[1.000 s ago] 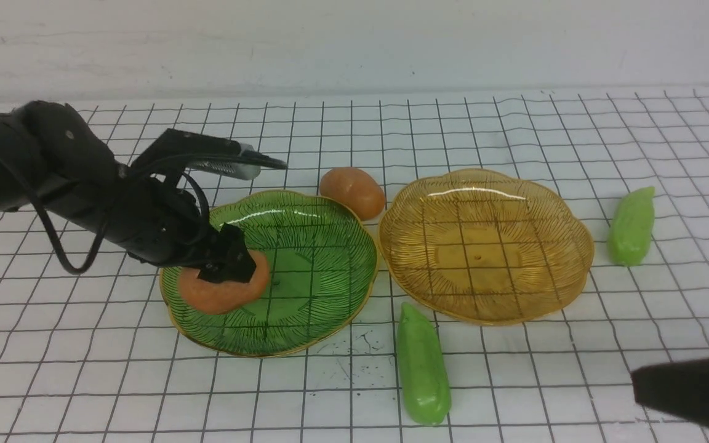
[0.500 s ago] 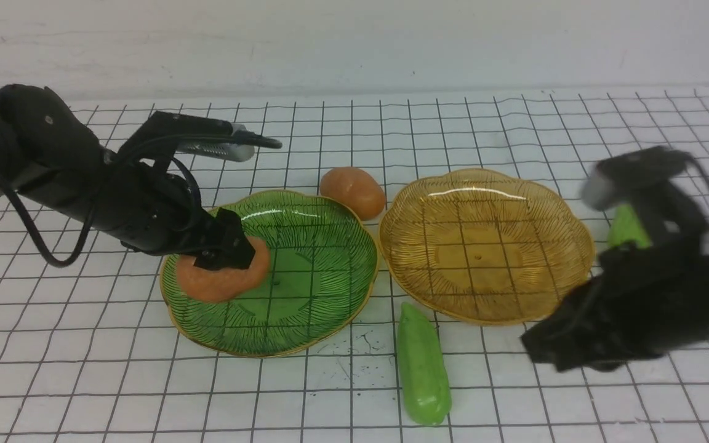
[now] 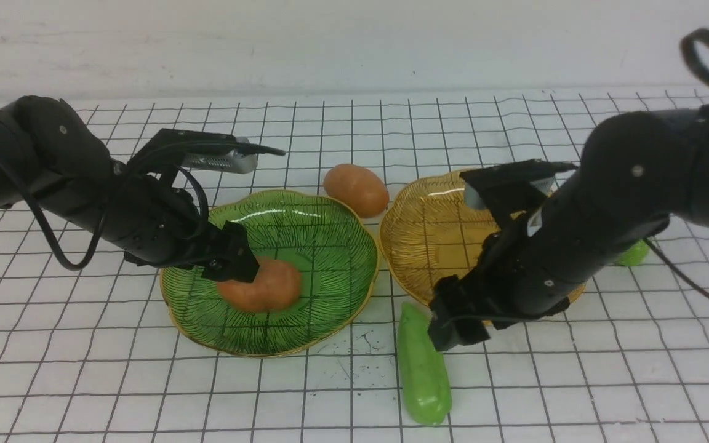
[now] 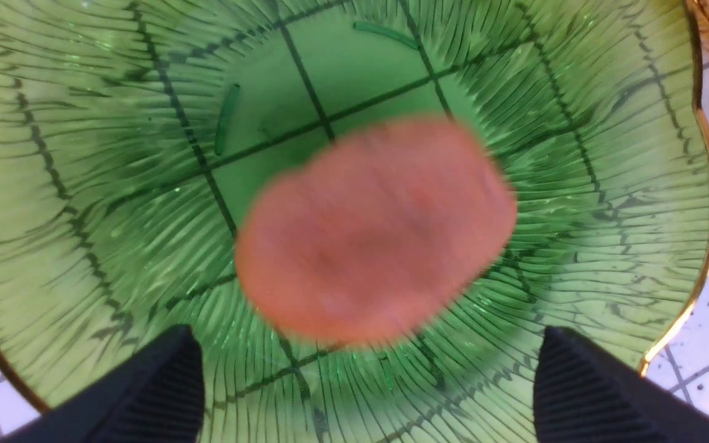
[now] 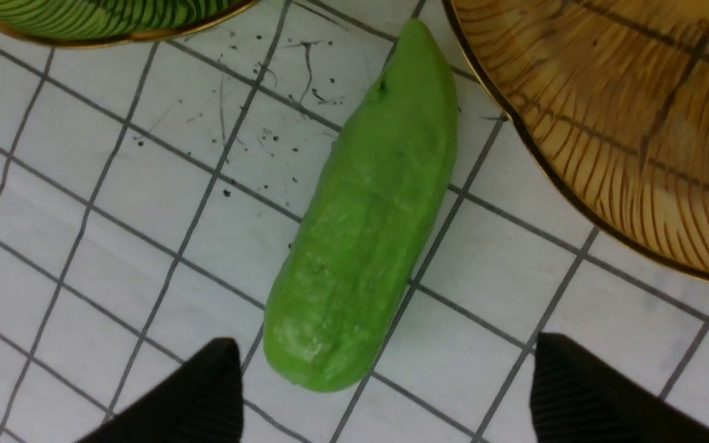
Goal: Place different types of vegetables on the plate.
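Left gripper spread over potato in plate, right gripper spread over pod, second potato front view only

The orange-brown, rounded potato-like lump is below the left gripper, whose jaws are still spread wide. The lump now lies clear of both fingertips and has been shifted from the left part of the ribbed green glass plate toward its middle. The right arm has been brought in from the lower right corner of the front view and across the amber glass plate. The right gripper has been opened and is now held over the near bright green pointed pod. The far green pod is now mostly hidden behind that arm.
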{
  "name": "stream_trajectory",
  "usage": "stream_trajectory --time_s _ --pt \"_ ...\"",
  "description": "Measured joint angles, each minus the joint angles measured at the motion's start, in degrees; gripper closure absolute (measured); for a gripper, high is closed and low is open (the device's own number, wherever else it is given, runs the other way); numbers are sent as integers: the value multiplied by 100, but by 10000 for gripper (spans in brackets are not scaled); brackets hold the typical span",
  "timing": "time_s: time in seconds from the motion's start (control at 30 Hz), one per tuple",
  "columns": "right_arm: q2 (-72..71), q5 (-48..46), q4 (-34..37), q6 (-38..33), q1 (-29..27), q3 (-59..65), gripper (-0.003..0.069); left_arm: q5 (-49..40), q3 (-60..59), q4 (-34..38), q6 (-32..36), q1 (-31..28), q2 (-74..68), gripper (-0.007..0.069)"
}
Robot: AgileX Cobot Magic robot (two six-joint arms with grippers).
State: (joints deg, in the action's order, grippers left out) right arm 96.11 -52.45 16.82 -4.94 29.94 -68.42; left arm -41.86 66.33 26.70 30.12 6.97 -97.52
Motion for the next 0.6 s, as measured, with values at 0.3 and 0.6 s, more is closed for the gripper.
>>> stream_trajectory --time_s 0.3,0.6 --pt "728 290 577 11 0 -70 -32 -241 151 -6 -239 0 259 17" --pt "1145 306 830 1 120 -70 281 -1219 540 -18 -725 0 1391 582"
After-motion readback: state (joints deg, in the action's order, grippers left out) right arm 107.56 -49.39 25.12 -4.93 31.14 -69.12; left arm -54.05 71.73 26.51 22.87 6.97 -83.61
